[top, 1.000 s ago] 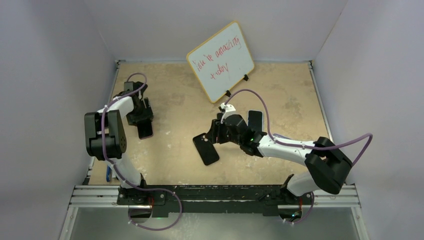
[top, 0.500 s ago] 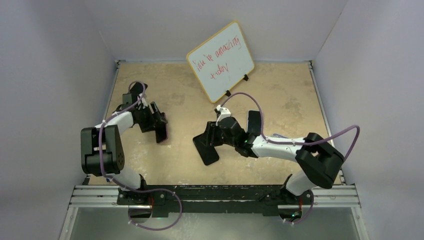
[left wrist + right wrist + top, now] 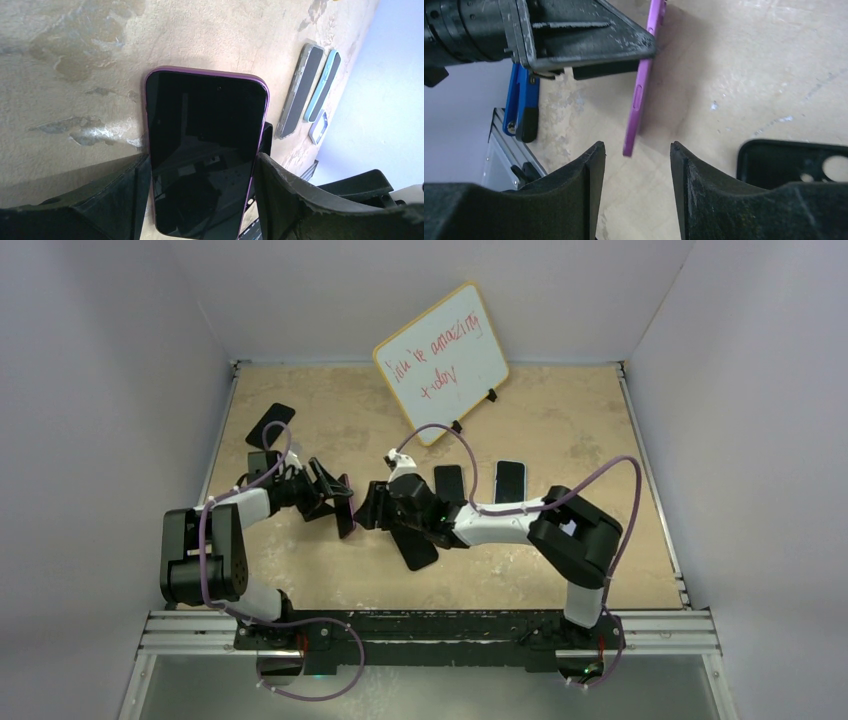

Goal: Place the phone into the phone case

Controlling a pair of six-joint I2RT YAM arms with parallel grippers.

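My left gripper (image 3: 335, 502) is shut on a purple-edged phone (image 3: 345, 508) with a dark screen (image 3: 205, 150), held on its edge above the table near the middle. My right gripper (image 3: 372, 510) is open and empty, just to the right of that phone. In the right wrist view the phone's purple edge (image 3: 639, 105) hangs just ahead of the gap between my open fingers (image 3: 684, 175). The black phone case (image 3: 415, 545) lies open side up under my right wrist; its corner shows in the right wrist view (image 3: 799, 162).
A whiteboard (image 3: 441, 362) leans at the back. Two more phones (image 3: 450, 483) (image 3: 509, 478) lie side by side behind my right arm. A dark phone (image 3: 270, 424) lies at the back left. A blue tool (image 3: 519, 107) sits at the left edge.
My left gripper has carried the phone right, toward the middle. My right gripper has moved left over the case to meet it, uncovering the two phones behind it.
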